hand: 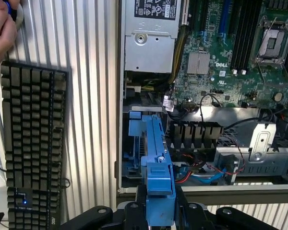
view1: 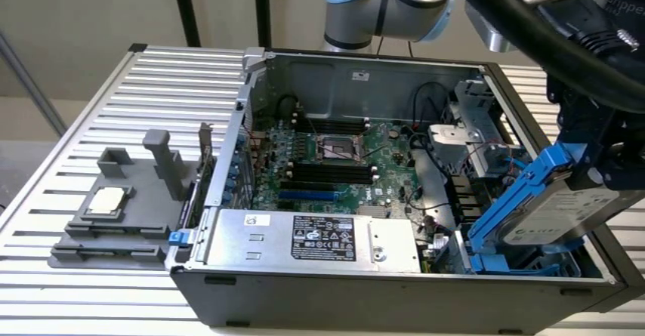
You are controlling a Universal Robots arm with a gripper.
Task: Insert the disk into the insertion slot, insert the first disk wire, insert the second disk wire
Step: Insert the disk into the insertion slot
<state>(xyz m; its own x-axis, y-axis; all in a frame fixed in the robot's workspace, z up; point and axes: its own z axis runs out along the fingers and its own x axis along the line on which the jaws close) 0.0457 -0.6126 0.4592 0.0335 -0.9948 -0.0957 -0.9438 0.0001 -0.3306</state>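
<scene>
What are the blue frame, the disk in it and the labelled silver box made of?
Blue frame: probably moulded plastic, matte, evenly bright blue. Disk: likely metal casing, dull silver-grey sheen under a white label. Silver box: seemingly sheet metal, pale reflective faces, flat folded panels.

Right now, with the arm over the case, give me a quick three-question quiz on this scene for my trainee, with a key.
1. True or false: the gripper is shut on the disk.
2. Multiple choice: how does the disk stand relative to the insertion slot? A) seated flat inside it; B) held tilted, lower end towards it, not seated; C) lying far off on the grey stand.
3. Fill in: in the wrist view, outside the computer case, a black ____ lies on the slatted table.

Key: 1 true. 2 B. 3 keyboard.
</scene>
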